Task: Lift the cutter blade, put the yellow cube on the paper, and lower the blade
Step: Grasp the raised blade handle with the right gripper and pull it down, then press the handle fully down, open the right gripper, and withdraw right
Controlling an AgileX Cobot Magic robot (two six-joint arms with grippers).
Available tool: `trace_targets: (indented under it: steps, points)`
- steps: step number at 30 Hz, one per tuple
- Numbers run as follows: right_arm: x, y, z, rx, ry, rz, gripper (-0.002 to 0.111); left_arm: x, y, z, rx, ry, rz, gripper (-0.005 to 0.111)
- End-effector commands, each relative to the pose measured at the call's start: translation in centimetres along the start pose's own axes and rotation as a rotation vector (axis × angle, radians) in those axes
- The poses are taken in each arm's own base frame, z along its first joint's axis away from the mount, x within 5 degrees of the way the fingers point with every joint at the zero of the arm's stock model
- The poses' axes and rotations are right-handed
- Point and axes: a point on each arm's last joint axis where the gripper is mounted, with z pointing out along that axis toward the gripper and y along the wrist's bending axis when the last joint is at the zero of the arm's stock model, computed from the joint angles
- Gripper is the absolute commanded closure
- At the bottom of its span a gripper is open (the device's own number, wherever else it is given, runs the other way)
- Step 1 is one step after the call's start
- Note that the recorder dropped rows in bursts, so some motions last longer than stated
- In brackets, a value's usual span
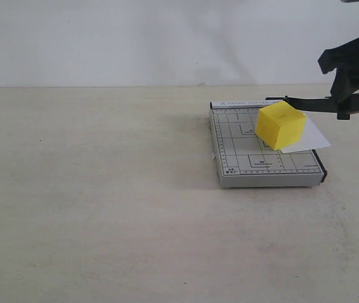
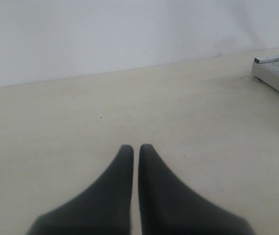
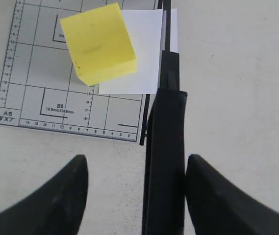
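1. While the yellow cube point(image 1: 280, 125) sits on the paper point(image 1: 311, 137), the cutter blade point(image 1: 305, 102) stands raised at the right edge of the cutter base point(image 1: 242, 158).
2. Right hand point(image 3: 137, 158): spread, straddling the blade's handle without touching it.
3. Left hand point(image 2: 136, 147): pressed together above the tabletop point(image 1: 103, 189).

1. Cutter base point(image 3: 31, 73), corner mark: "A5", with a blurred size line under it, roughly "8"X7"".
2. Same base, inner frame: "B6", with "128mmX182mm" beneath.
3. Edge scale point(image 3: 75, 128): numbers run from 14 to 2.
4. Exterior view: print too small to read.
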Motion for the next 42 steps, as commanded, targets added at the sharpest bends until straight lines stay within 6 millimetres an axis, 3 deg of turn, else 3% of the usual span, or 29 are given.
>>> trace_targets:
  steps: [1,5,11,19,31,42]
  points:
    - [-0.2,-0.1,0.8,0.005,0.017,-0.003,0.053,0.1,0.0,0.0,-0.002,-0.002,-0.019,0.102]
    - [-0.1,-0.1,0.8,0.005,0.023,-0.001,0.071,0.1,0.0,0.0,-0.002,-0.002,-0.016,0.102]
    - [0.2,-0.1,0.8,0.004,0.059,-0.005,0.109,0.1,0.0,0.0,-0.002,-0.002,-0.016,0.102]
    - [1.3,0.0,1.6,-0.010,0.122,0.003,0.108,0.1,0.0,0.0,-0.002,-0.002,-0.016,0.102]
    - [8.4,1.1,9.9,-0.133,0.354,0.050,0.108,0.1,0.0,0.0,-0.002,-0.002,-0.016,0.102]
    - [10.2,1.1,12.3,-0.117,0.320,0.072,0.108,0.1,0.0,0.0,-0.002,-0.002,-0.016,0.102]
